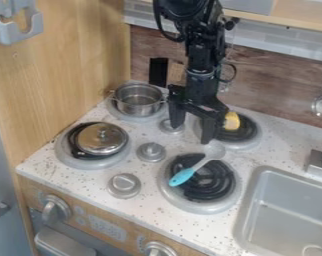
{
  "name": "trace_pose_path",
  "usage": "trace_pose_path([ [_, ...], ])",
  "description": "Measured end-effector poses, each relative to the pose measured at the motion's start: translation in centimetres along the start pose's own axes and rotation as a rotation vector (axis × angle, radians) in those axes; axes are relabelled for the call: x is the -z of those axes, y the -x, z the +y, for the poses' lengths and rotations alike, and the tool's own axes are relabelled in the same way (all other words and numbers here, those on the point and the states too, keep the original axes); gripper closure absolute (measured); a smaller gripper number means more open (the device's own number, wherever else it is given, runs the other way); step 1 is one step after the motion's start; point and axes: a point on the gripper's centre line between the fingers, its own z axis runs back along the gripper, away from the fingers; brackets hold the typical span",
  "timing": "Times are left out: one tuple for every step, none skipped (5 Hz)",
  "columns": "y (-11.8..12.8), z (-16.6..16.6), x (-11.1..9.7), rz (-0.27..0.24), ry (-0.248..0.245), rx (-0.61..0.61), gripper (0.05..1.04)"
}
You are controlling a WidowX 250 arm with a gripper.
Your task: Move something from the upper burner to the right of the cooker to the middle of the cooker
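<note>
a speckled white cooker top (149, 210) carries four round burners (204, 207) and three grey knobs (124, 184) beside an inset sink (284, 210).

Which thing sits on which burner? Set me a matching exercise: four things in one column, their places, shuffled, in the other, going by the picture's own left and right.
Things:
1. Open metal pot
2. Silver lid
3. Blue-handled spoon
4. Yellow object

Places:
A. Lower-right burner
B. Upper-left burner
C. Upper-right burner
D. Lower-left burner

Right pairs: 1-B; 2-D; 3-A; 4-C
</note>
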Motion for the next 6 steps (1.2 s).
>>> trace_pose_path([
  [0.7, -0.2, 1.9, 0.048, 0.008, 0.006, 0.084],
  [-0.1, -0.4, 2.7, 0.043, -0.02, 0.074, 0.085],
  [-1.4, 0.2, 3.3, 0.1, -0.062, 0.149, 0.084],
  [-3.6, 0.4, 2.9, 0.012, -0.1, 0.163, 0.084],
  [-6.1, 0.0, 2.8, -0.125, -0.078, 0.116, 0.085],
  [-8.3, -0.5, 3.6, -0.206, -0.035, 0.049, 0.084],
])
